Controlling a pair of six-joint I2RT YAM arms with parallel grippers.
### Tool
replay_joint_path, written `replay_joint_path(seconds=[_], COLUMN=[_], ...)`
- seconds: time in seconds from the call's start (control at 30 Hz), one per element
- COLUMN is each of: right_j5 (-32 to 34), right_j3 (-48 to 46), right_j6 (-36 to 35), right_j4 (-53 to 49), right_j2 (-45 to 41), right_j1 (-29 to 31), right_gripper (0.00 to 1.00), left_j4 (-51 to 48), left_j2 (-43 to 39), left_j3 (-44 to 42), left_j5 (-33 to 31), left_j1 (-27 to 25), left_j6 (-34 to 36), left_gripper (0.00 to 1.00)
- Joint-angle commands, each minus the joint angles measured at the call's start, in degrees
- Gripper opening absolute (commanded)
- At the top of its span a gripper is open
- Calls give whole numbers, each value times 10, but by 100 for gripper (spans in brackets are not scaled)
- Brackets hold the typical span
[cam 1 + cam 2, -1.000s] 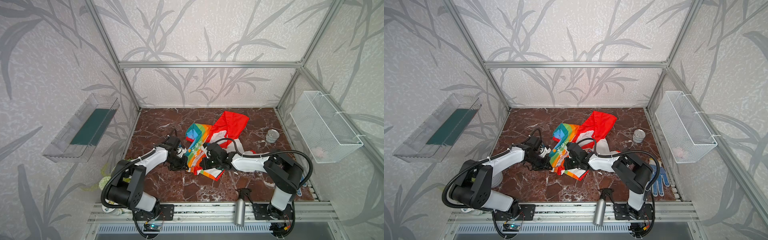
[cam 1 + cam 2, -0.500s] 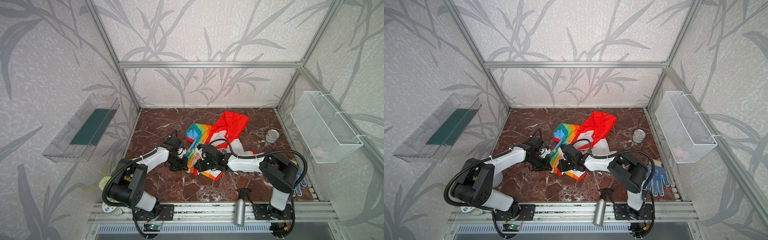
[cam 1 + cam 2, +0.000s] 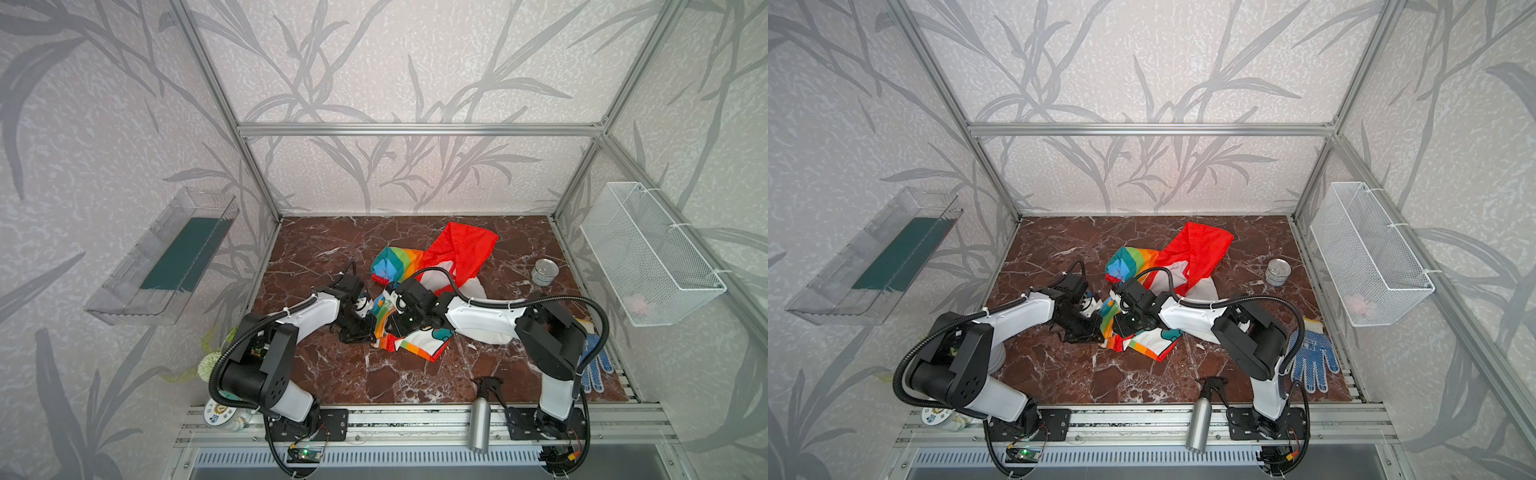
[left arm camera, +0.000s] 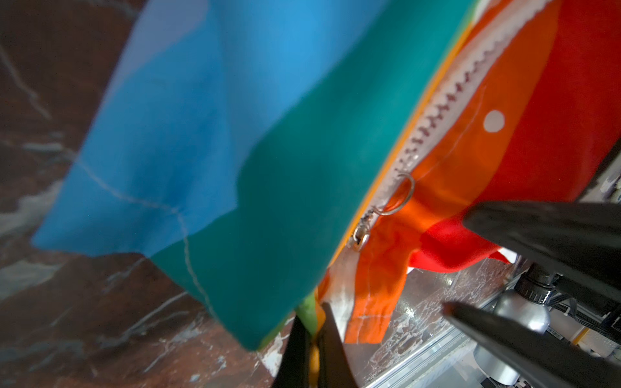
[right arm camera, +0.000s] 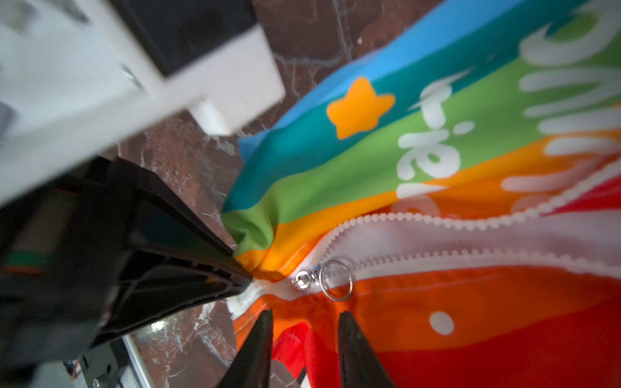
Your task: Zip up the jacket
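The jacket (image 3: 455, 249) (image 3: 1196, 245) lies crumpled mid-table, red hood at the back, rainbow panel (image 5: 420, 141) toward the left arm. My left gripper (image 4: 317, 309) (image 3: 371, 329) is shut on the jacket's bottom hem, right at the foot of the white zipper (image 5: 437, 218). The metal slider with its ring pull (image 5: 336, 278) (image 4: 398, 198) sits low on the zipper, whose two sides are parted above it. My right gripper (image 5: 305, 314) (image 3: 1120, 327) is open over the orange fabric just beside the ring pull, nothing between its fingers.
A tin can (image 3: 545, 272) stands at the right. A blue dotted glove (image 3: 1312, 357) lies at the front right, and a metal spray bottle (image 3: 480, 415) lies at the front edge. A wire basket (image 3: 648, 253) and a clear bin (image 3: 166, 257) hang on the side walls.
My right gripper was shut and has opened, and it has shifted left, closer to the left gripper. The left gripper keeps its hold on the hem.
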Motion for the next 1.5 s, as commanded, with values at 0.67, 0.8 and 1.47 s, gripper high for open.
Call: replay_joint_path(seconds=[0.67,0.8,1.47], right_j5=[-47,-54,-143], right_j3=[42,39,35], right_j6=[-37,-34,-36], right_j4=[-10,-8,26], right_j2=[57,47,43], right_j1=[-10,-16,-58], right_gripper=[30,22,33], left_j4=[-23,-19,-20], left_j2=[9,12,8], left_j3=[18,17,19], left_j5=[-3,-1,2], left_j1=[-8,-8,-8], left_j6=[17,17,20], left_gripper=[0,0,0])
